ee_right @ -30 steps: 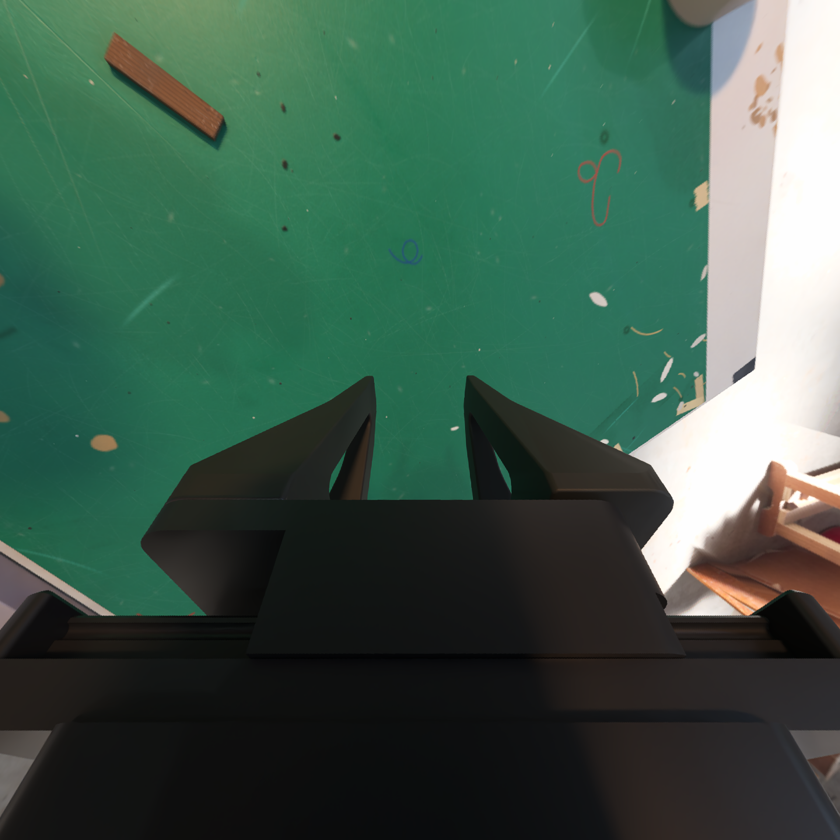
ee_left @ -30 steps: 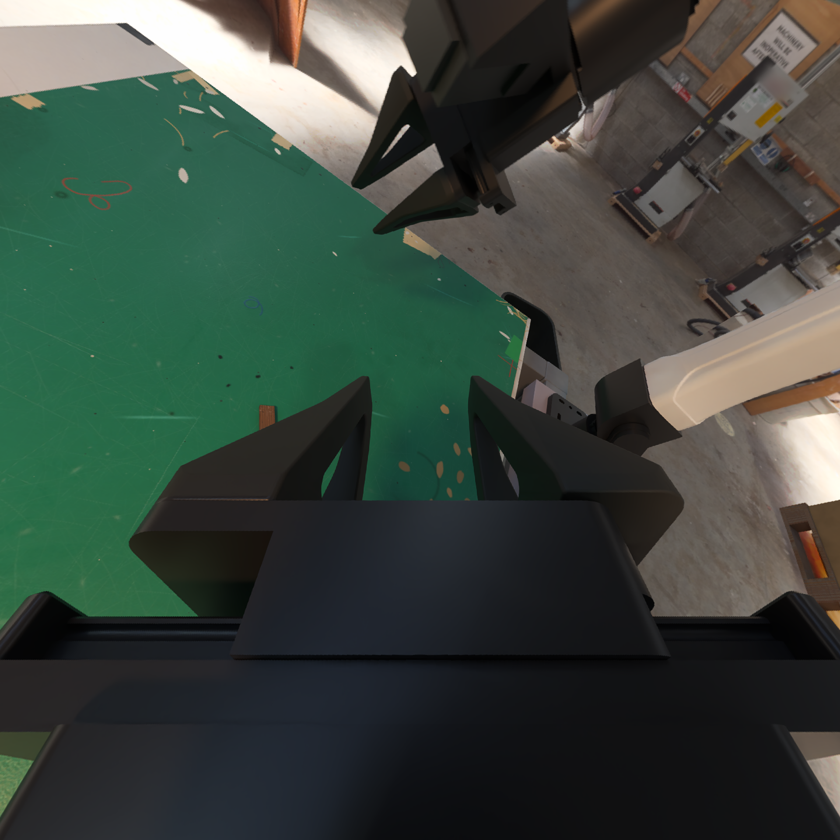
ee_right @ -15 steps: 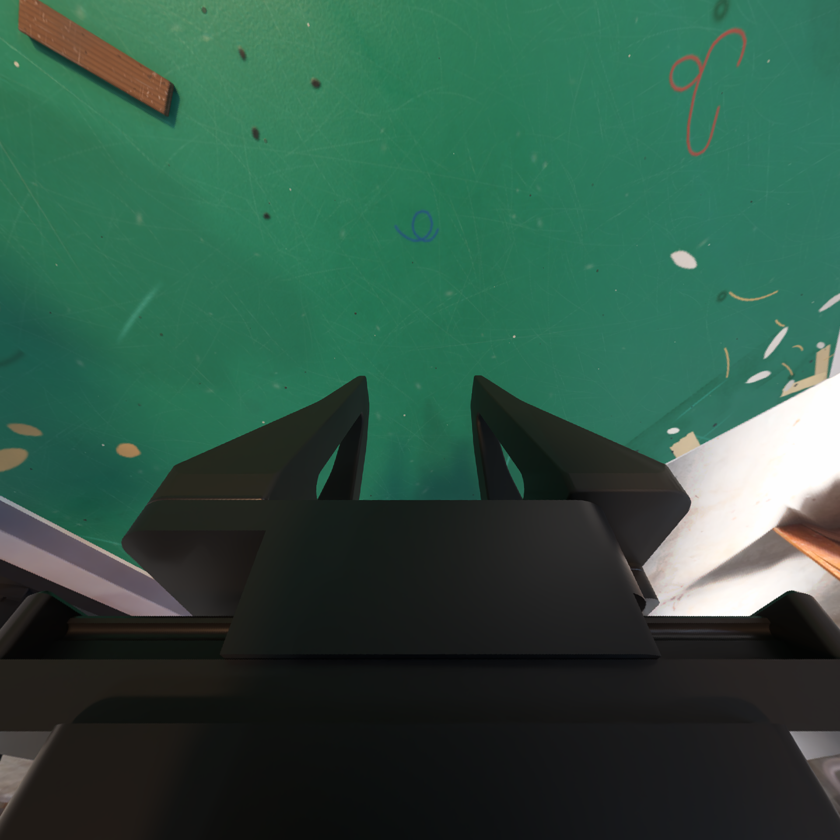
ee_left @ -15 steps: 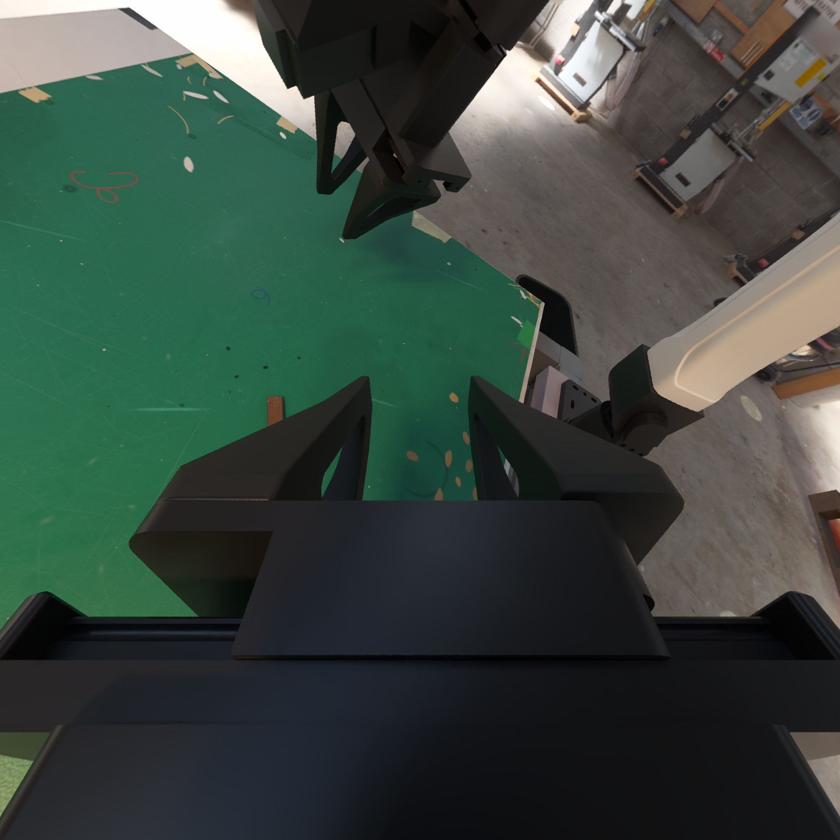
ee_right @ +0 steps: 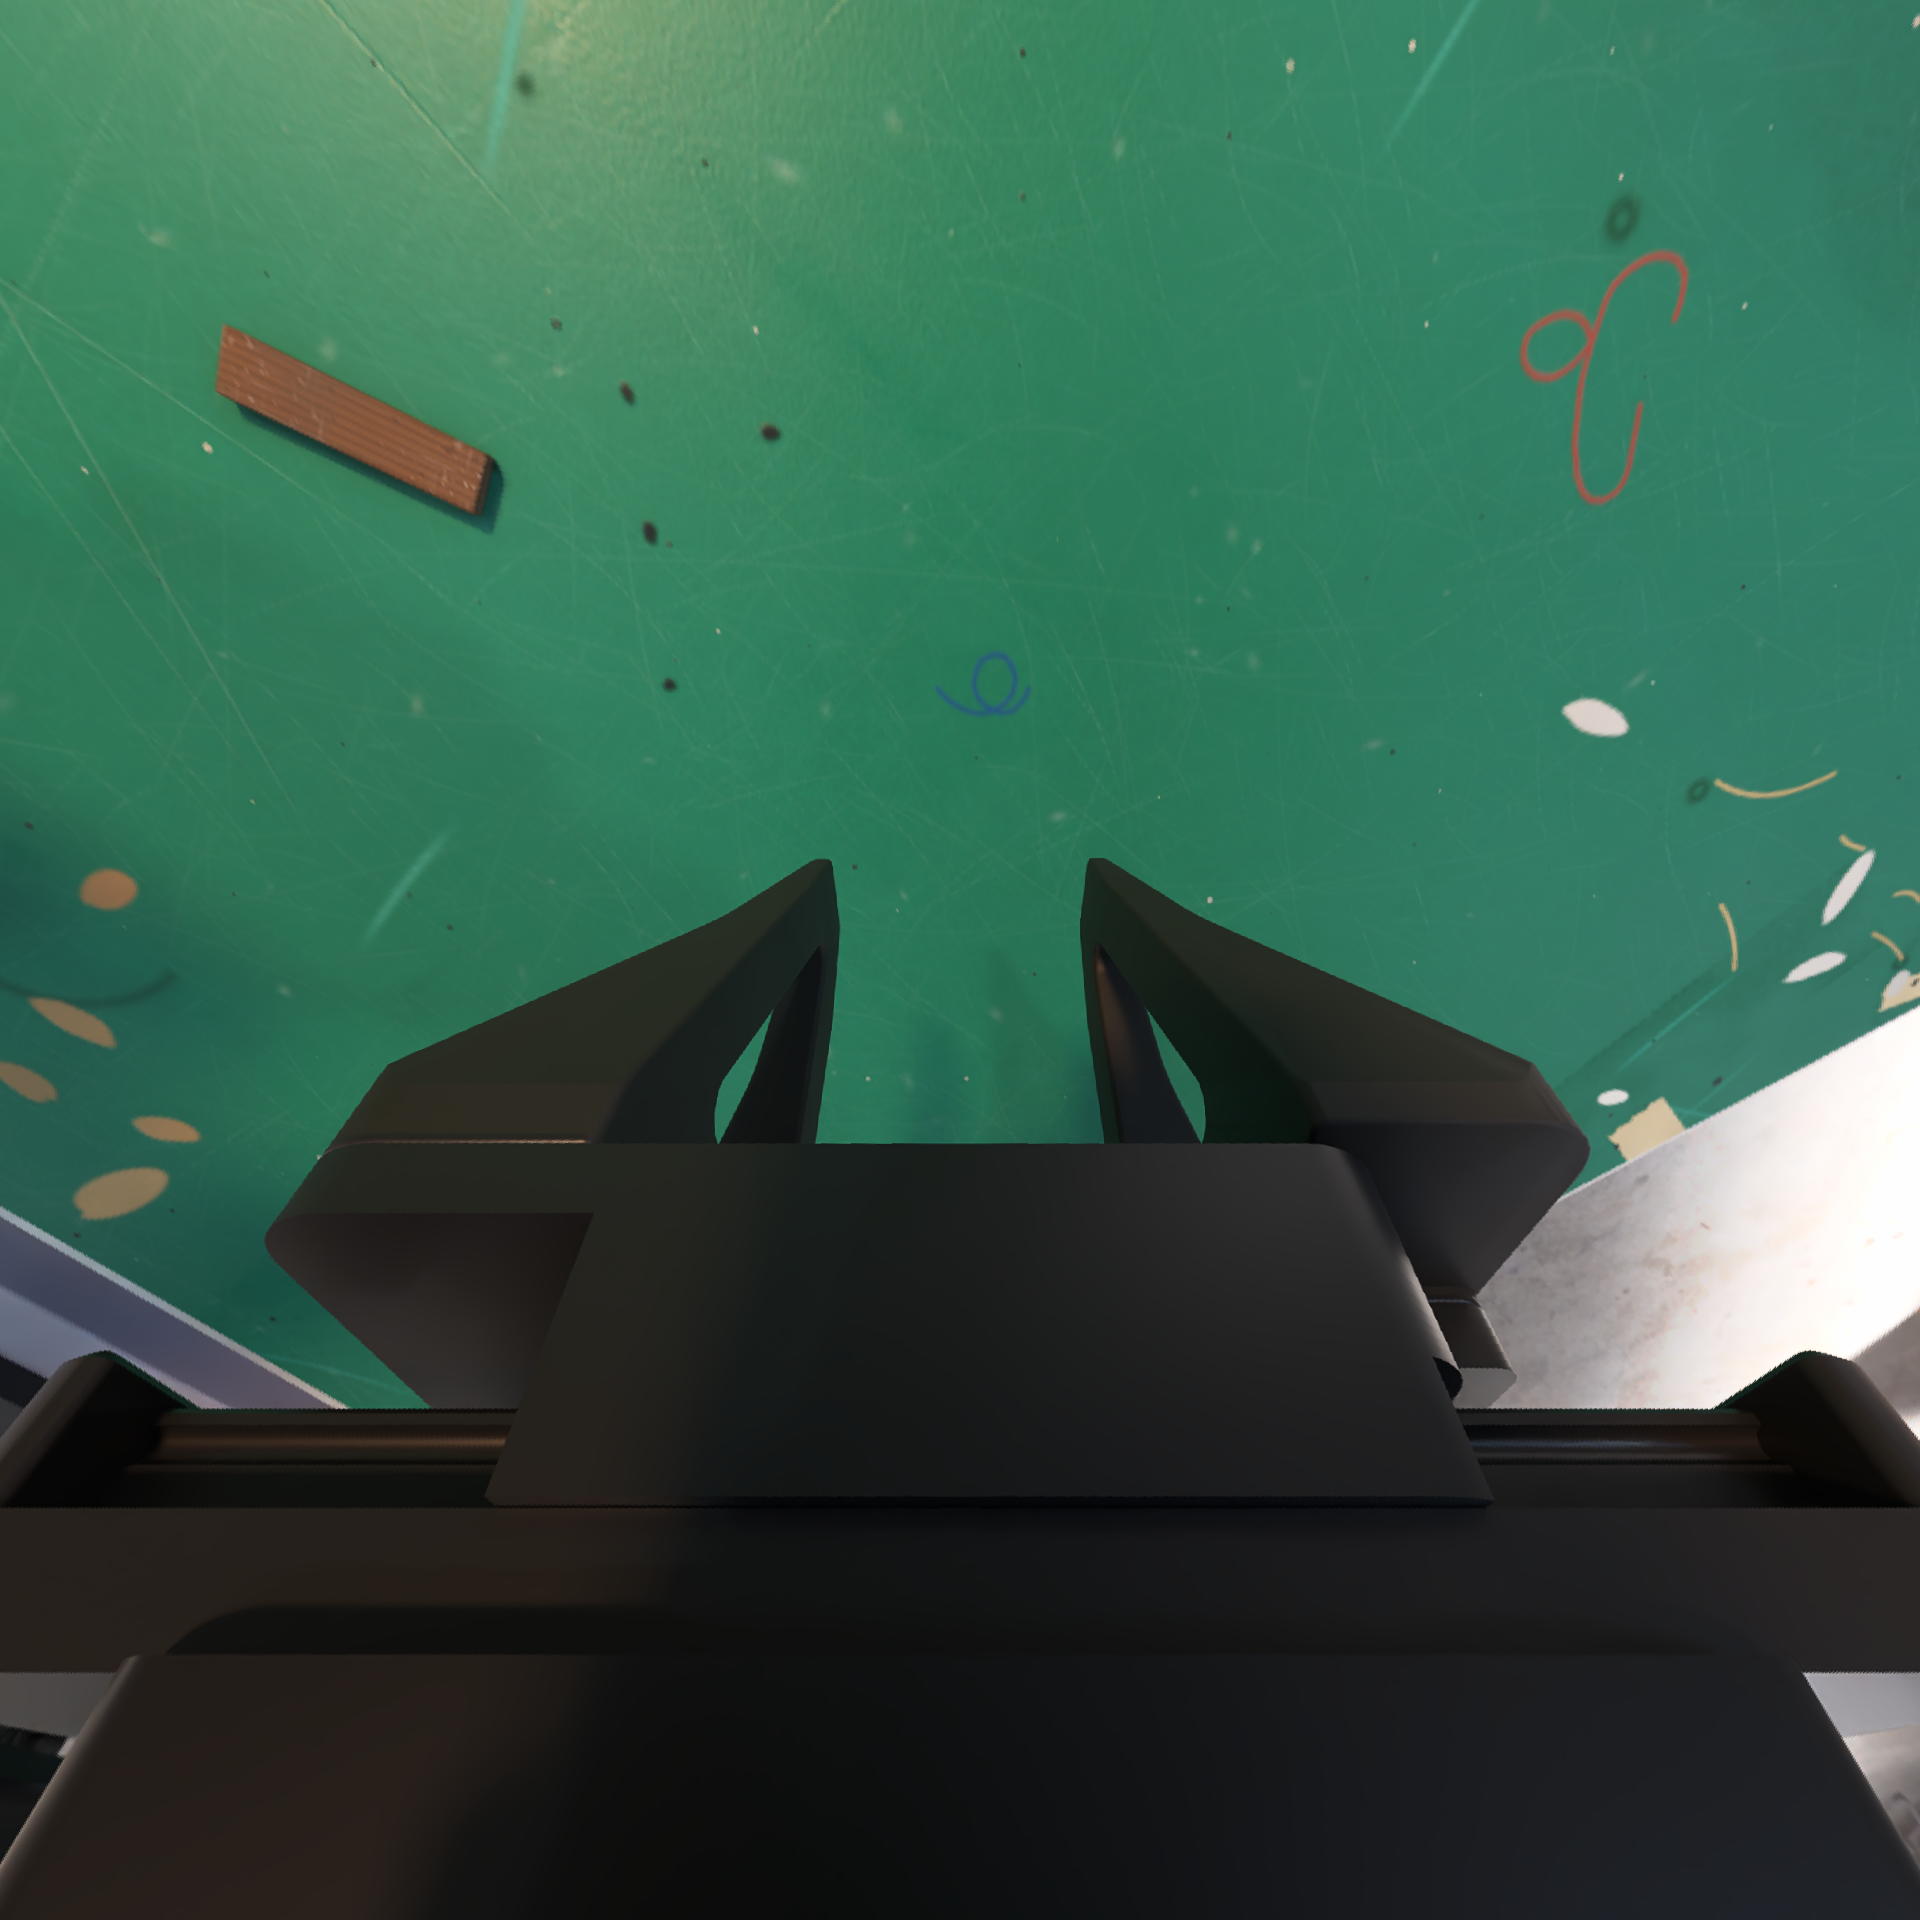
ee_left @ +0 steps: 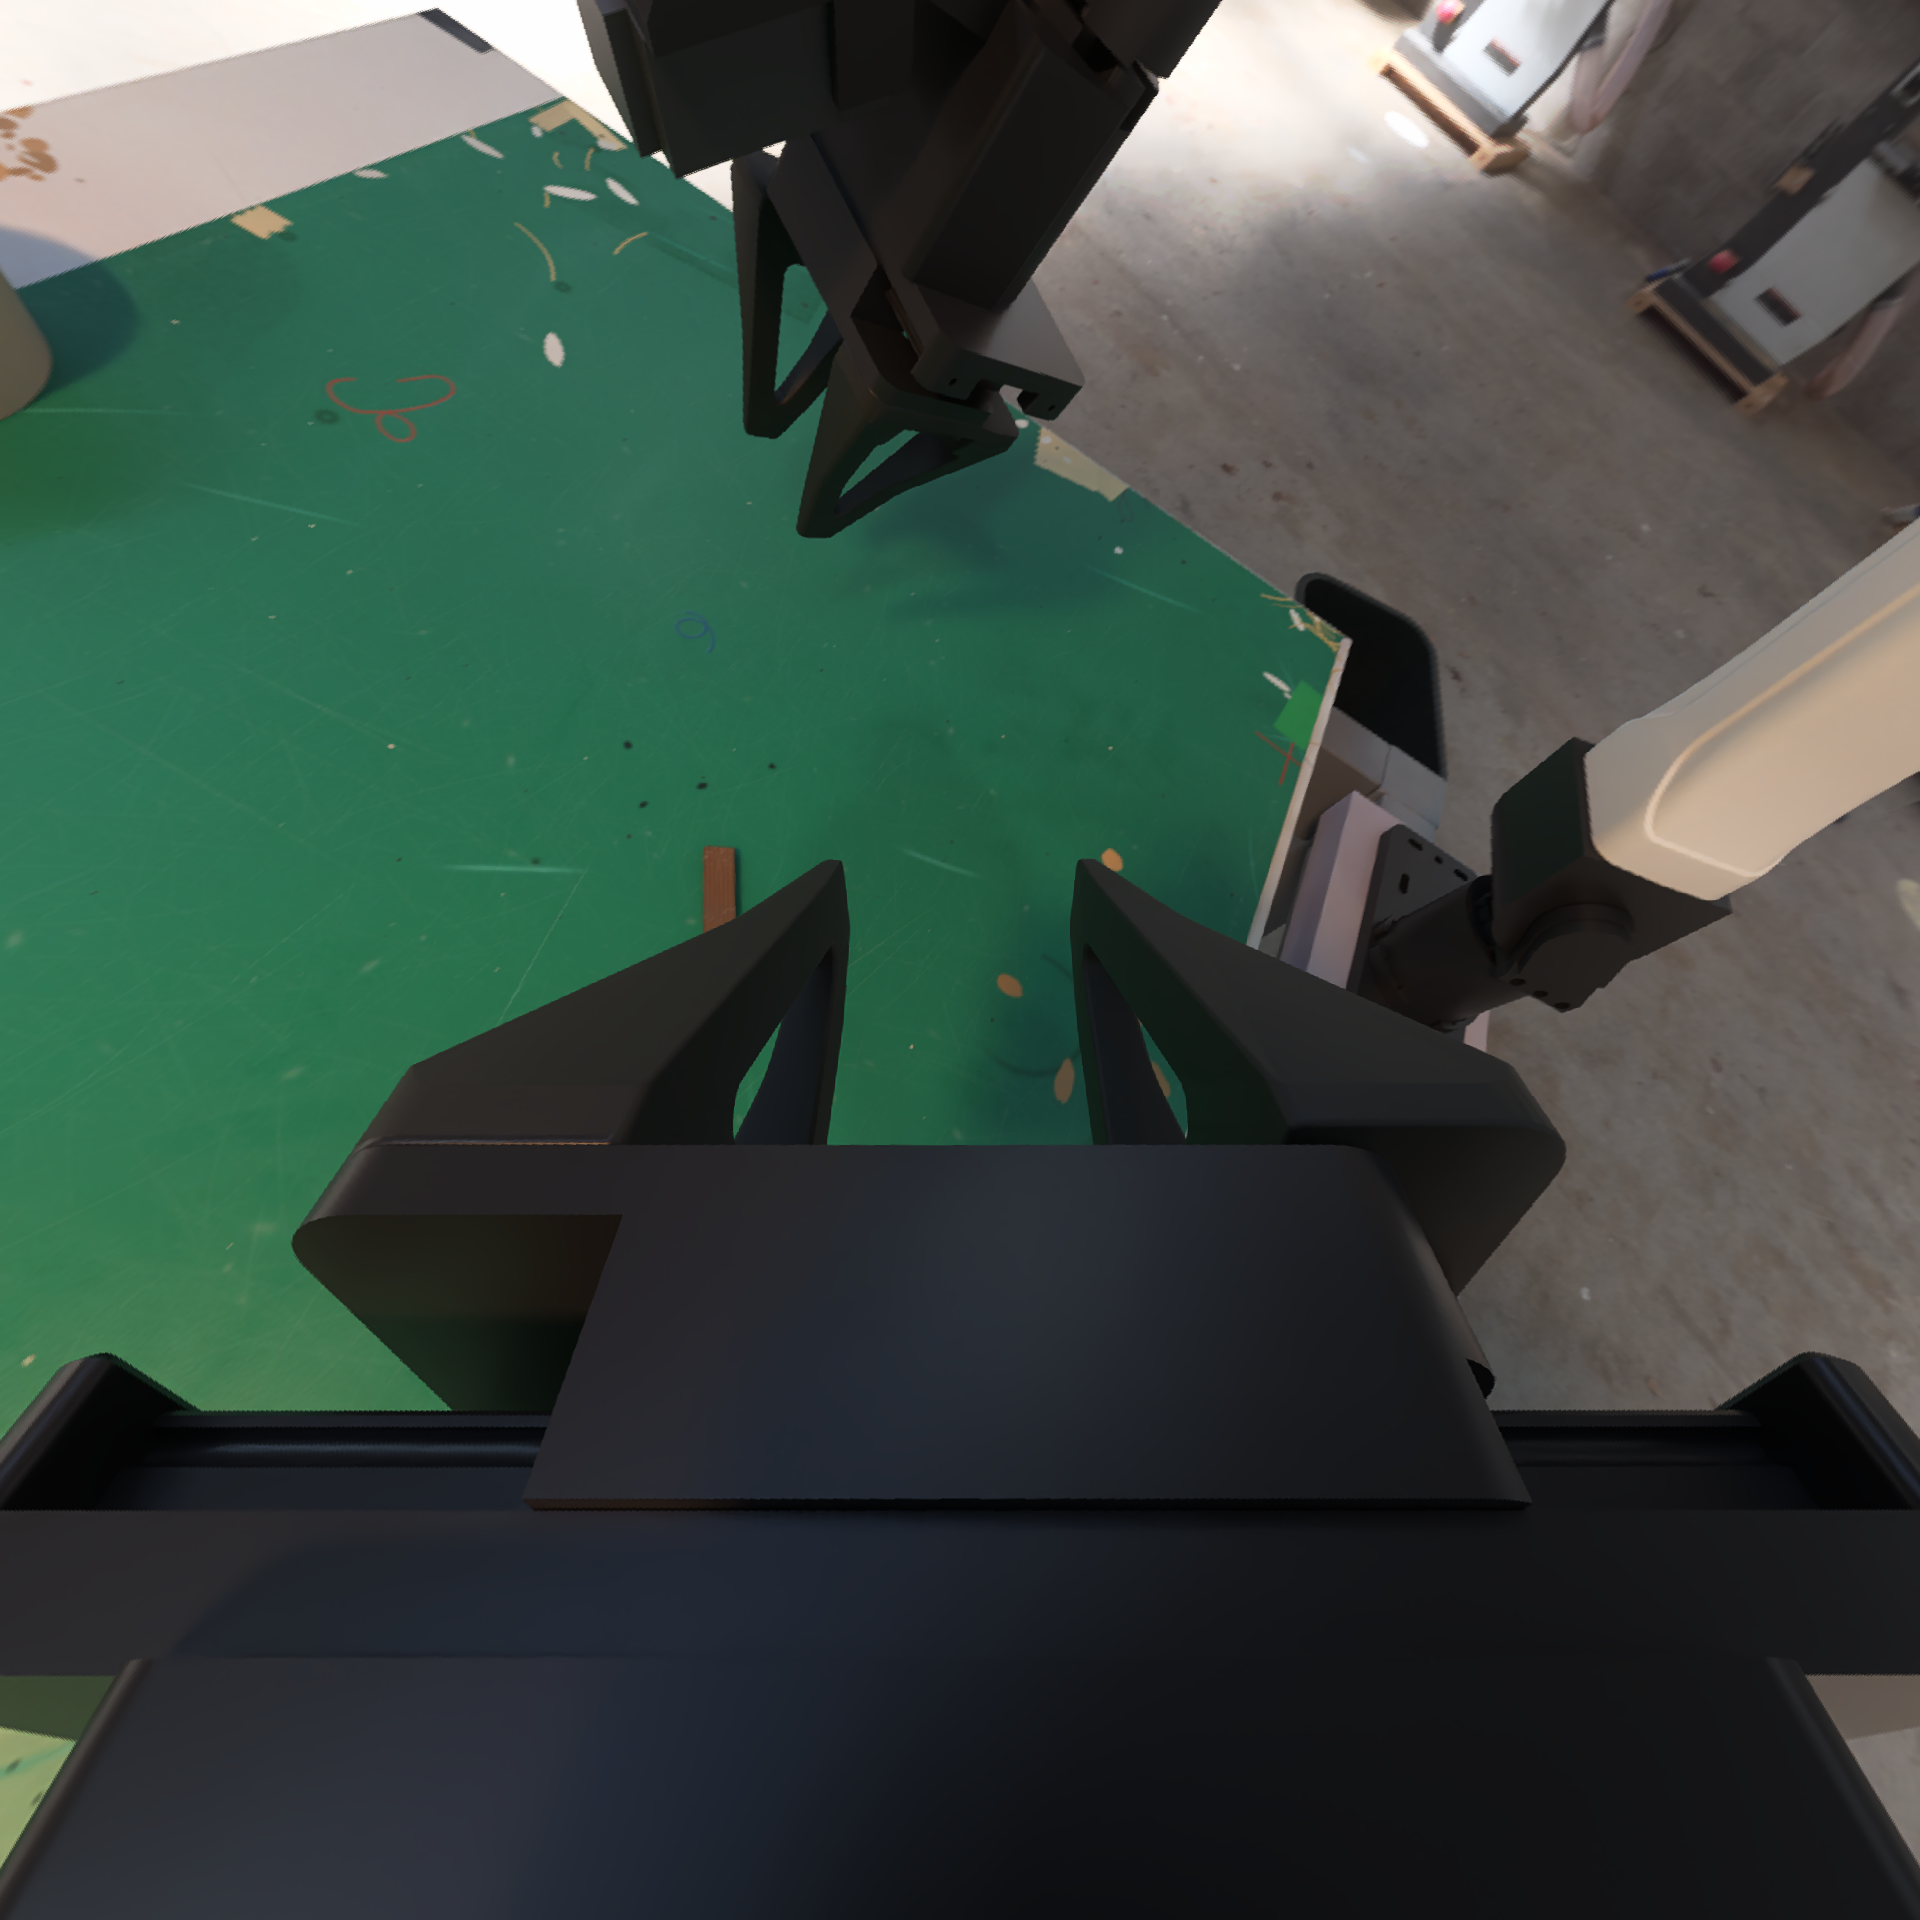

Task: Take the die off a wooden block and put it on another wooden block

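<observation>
I see no die in either view. A thin flat brown wooden block [ee_right: 353,419] lies on the green mat [ee_right: 1143,416] at the upper left of the right wrist view. It also shows in the left wrist view [ee_left: 719,885], just left of my left fingers. My left gripper [ee_left: 958,868] is open and empty above the mat. My right gripper [ee_right: 958,864] is open and empty over the mat, pointing down. It also shows from outside at the top of the left wrist view [ee_left: 795,480].
The mat's right edge [ee_left: 1311,748] meets a grey floor. The right arm's white link [ee_left: 1766,748] and dark base [ee_left: 1423,904] stand beyond that edge. A pale round object [ee_left: 16,343] sits at the mat's far left. A white tabletop border [ee_right: 1714,1226] lies off the mat's corner.
My right gripper has swung in over the mat and turned to point down, its jaws slightly wider. The left wrist view has shifted, showing more of the mat's far corner.
</observation>
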`<state>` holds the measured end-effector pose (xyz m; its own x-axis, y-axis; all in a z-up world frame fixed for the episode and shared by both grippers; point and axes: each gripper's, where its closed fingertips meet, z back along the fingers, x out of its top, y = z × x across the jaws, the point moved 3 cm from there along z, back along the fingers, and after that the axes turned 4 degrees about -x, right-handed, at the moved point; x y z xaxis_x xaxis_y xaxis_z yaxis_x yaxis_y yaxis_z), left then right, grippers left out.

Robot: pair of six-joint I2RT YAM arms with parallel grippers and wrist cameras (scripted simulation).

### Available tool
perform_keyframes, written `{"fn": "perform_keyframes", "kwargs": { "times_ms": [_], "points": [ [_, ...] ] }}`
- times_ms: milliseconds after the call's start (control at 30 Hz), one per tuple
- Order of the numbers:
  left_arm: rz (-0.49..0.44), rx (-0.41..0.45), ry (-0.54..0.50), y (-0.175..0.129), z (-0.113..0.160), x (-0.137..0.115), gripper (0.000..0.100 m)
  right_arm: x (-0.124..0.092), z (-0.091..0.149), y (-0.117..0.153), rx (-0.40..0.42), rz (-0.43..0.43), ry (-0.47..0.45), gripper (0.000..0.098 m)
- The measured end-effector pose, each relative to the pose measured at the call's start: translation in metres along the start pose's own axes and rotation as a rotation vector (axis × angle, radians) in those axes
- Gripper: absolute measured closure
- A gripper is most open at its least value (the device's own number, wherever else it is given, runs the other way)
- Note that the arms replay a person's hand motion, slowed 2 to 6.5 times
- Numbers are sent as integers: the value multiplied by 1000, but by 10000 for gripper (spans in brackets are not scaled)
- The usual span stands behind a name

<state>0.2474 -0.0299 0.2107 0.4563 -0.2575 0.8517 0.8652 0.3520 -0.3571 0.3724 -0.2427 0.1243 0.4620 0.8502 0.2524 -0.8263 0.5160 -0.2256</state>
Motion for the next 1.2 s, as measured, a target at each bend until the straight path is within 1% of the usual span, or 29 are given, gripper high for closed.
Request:
{"fn": "perform_keyframes", "kwargs": {
  "times_ms": [233,433,633,800,967,1200],
  "points": [
    [-38,106,27,-2,23,-4,631,9,-1,8,-11,-20,-77,579],
    [-57,220,59,-1,51,-22,623,14,2,12,-36,-43,-139,579],
    [-66,349,120,4,86,-53,606,16,6,19,-55,-80,-209,578],
    [-66,466,170,12,117,-83,597,19,10,29,-51,-113,-289,575],
    [-49,568,213,25,147,-113,597,19,16,40,-28,-149,-377,572],
    [-2,674,279,47,183,-154,597,16,25,62,25,-194,-509,553]
  ]
}}
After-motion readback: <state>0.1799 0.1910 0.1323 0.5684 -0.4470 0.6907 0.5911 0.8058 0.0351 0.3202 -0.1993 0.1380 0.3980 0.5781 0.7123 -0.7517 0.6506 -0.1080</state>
